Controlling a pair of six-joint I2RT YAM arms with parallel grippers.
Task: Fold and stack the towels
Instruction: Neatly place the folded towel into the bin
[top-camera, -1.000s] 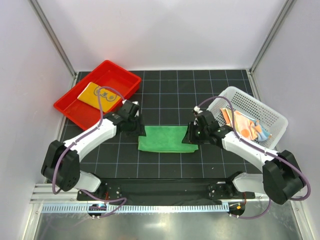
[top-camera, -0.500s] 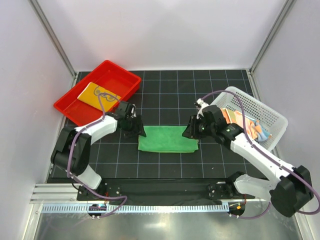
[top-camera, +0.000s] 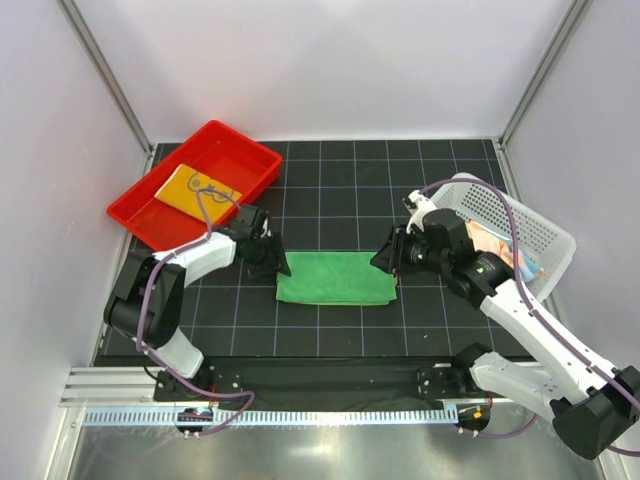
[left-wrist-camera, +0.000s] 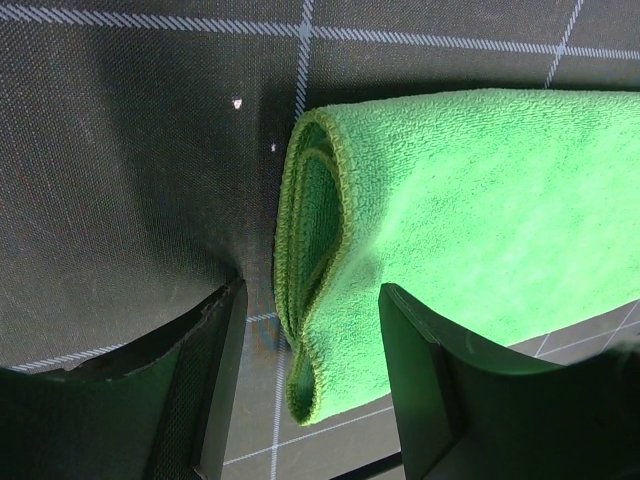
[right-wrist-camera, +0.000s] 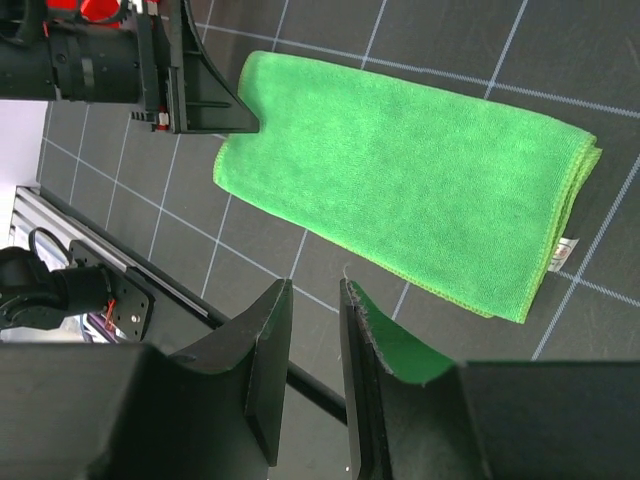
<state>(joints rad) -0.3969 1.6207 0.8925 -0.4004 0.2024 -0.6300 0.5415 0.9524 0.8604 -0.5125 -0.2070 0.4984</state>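
Note:
The plain green towel (top-camera: 335, 278) lies folded flat on the black grid mat. My left gripper (top-camera: 277, 264) is at its left end. In the left wrist view that gripper (left-wrist-camera: 312, 290) is open, its fingers (left-wrist-camera: 215, 380) standing either side of the towel's looped folded edge (left-wrist-camera: 310, 250) without pinching it. My right gripper (top-camera: 386, 260) hovers over the towel's right end. Its jaws (right-wrist-camera: 313, 290) stand a narrow gap apart with nothing between them, above the green towel (right-wrist-camera: 410, 180). The yellow-orange towel (top-camera: 195, 190) lies in the red tray. The striped towel (top-camera: 492, 238) is in the white basket, partly hidden by the right arm.
The red tray (top-camera: 140, 222) stands at the back left, the white perforated basket (top-camera: 540, 235) at the right. White walls close in the mat on three sides. The arm bases and a rail run along the near edge.
The right gripper has lifted off the towel's right end. The left arm has tucked in, its gripper staying at the towel's left end.

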